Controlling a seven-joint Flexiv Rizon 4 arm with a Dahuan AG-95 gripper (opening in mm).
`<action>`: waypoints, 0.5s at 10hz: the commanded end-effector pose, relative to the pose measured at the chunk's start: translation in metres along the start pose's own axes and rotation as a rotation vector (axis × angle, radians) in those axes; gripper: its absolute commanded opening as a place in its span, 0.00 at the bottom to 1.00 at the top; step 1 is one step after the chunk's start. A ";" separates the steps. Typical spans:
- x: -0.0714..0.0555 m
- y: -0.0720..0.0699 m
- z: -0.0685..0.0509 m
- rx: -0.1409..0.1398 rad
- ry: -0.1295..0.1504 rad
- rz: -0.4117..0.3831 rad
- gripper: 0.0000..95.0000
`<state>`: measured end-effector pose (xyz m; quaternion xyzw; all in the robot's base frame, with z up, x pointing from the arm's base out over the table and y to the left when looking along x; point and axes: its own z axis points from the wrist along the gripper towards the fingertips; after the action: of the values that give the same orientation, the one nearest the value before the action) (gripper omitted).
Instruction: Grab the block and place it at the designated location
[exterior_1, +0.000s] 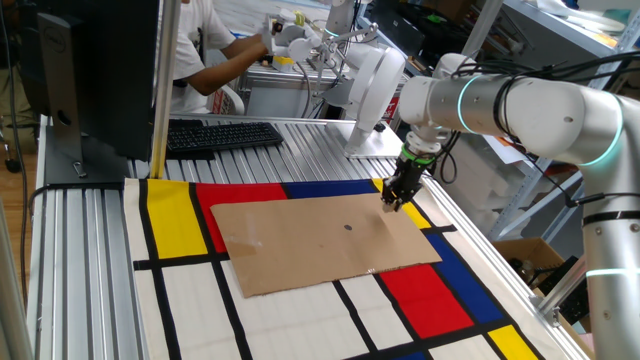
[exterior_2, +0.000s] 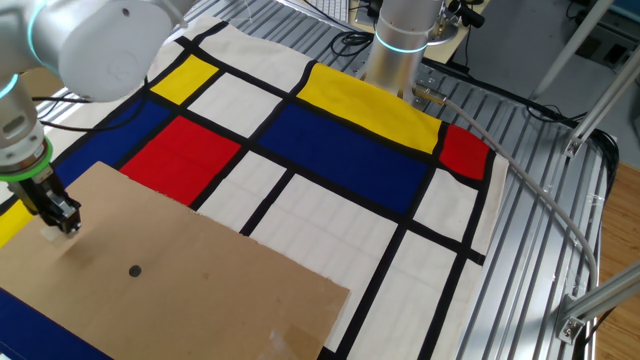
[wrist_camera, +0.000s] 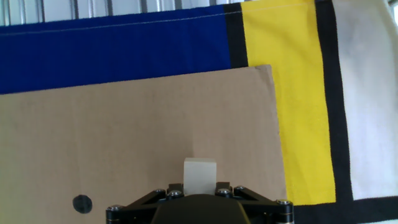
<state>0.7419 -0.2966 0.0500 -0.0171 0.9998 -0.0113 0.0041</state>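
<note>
The block (wrist_camera: 199, 175) is a tiny pale tan cube between my fingers in the hand view. It also shows under the fingertips in the other fixed view (exterior_2: 50, 236). My gripper (exterior_1: 391, 204) is shut on the block, with a finger against each side. It is low over the brown cardboard sheet (exterior_1: 320, 240), near the corner by the yellow patch. I cannot tell whether the block rests on the sheet or hangs just above it. A small dark dot mark (wrist_camera: 82, 203) lies on the cardboard to the left of the gripper (wrist_camera: 199, 190).
The cardboard lies on a cloth (exterior_2: 340, 140) of red, blue, yellow and white panels with black lines. A keyboard (exterior_1: 222, 135) and a monitor (exterior_1: 90, 70) stand at the far end. A person (exterior_1: 215, 50) works behind the table. A grey cable (exterior_2: 520, 190) runs along the metal table.
</note>
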 end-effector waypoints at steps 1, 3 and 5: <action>-0.001 0.000 0.000 -0.032 0.002 -0.042 0.00; -0.001 0.000 0.000 -0.048 0.000 -0.067 0.00; -0.002 0.002 0.001 -0.059 -0.001 -0.073 0.00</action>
<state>0.7463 -0.2943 0.0484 -0.0553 0.9982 0.0226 0.0021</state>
